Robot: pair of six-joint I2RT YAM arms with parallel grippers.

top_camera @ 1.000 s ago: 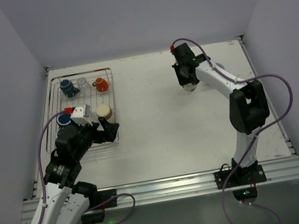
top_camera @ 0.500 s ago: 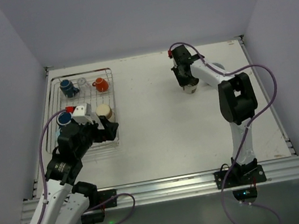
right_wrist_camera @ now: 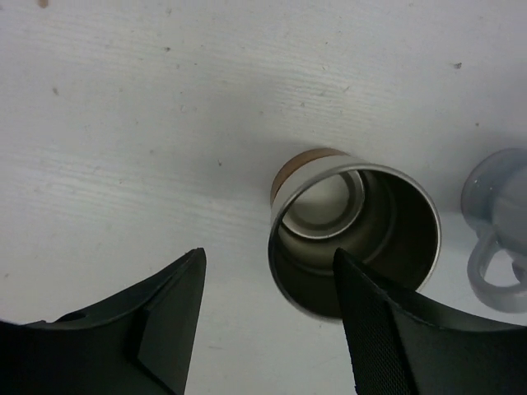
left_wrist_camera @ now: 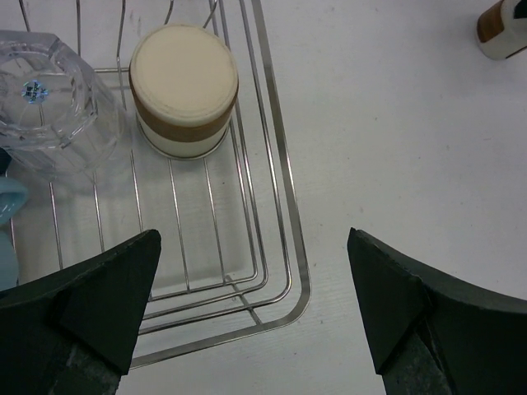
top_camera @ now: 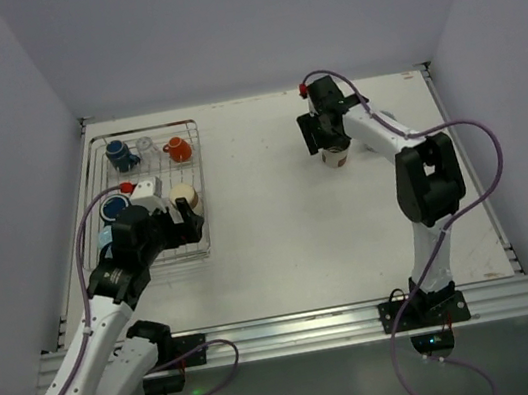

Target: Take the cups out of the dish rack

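My right hand hangs over the surface with its fingers parted and gripping nothing. Just off its right finger, toward 1 o'clock in the wrist view, stands a steel-lined cup, mouth up, with a brown band showing on its outside. A grey mug sits just beside it at 3 o'clock. I judge this cup delivered. The risk is in the pull-away: the right finger overlaps the rim in this view, so drifting toward 3 o'clock could clip the cup and knock it into the grey mug.

My left hand is spread wide and empty above the near right corner of the dish rack, which lies at 10 o'clock on the surface. At 11 o'clock from that hand a cream cup stands upside down, with a clear glass just beside it at 9 o'clock and something light blue at the frame's edge. A dark blue mug and an orange-red mug wait at the rack's far end.

If I drop wide onto the cream cup, one finger may strike the glass and the other may snag the rack's side wires.
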